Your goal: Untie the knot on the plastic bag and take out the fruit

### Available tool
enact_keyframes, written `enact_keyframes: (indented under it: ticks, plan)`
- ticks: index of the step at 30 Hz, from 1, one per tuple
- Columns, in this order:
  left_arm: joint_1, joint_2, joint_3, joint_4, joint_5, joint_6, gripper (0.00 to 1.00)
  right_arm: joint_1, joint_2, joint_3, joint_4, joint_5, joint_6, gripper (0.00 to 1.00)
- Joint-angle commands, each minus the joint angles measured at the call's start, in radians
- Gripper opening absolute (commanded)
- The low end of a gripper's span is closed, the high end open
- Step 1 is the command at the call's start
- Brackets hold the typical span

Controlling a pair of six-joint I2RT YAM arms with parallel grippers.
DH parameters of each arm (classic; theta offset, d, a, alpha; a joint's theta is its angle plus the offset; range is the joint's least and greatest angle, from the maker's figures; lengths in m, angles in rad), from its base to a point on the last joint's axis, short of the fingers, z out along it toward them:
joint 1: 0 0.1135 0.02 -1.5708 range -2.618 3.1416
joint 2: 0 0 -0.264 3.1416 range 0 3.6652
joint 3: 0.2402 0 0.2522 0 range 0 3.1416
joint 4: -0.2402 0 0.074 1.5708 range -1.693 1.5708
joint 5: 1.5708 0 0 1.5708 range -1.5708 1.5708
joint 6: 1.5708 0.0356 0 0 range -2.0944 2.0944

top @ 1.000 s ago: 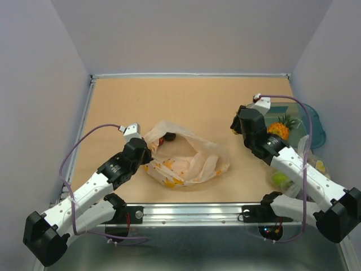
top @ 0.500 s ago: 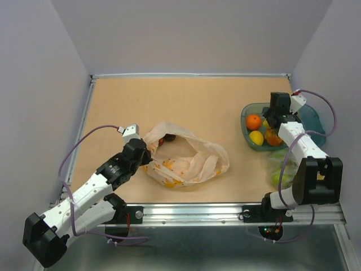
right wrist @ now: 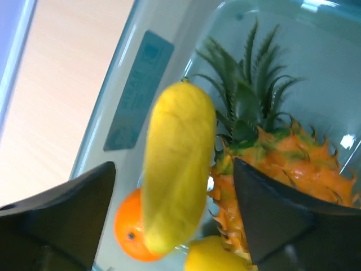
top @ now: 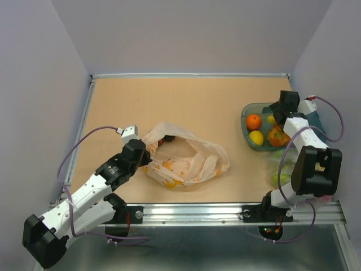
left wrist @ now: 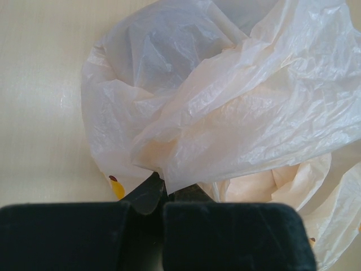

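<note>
— Where's the crinkled plastic bag (top: 186, 158)?
— Slumped on the tan table (top: 197, 101), its thin film pinched in the clamped left gripper (left wrist: 161, 195). The right gripper (right wrist: 172, 169) gapes over a translucent teal dish (top: 246, 113) — a smooth banana (right wrist: 180, 124) loose between its fingers, a spiky pineapple (right wrist: 282, 152) inside.

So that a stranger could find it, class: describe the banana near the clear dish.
Look at the clear dish at the right edge of the table. Over it, between the right arm's open fingers, is the banana. It alone is long and plain yellow; the lemon is stubby, the orange round, the pineapple spiky.
</note>
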Motion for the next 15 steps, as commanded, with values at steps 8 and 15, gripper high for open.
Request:
enact_keyframes:
  ticks: [8, 15]
  plan:
    - [-0.005, 0.005, 0.045, -0.015, -0.012, 0.009, 0.31, -0.011, -0.122, 0.043, 0.036, -0.211, -0.104, 1.00]
    - [-0.005, 0.032, 0.056, -0.014, -0.004, 0.027, 0.68, -0.010, -0.316, -0.050, 0.034, -0.373, -0.216, 1.00]
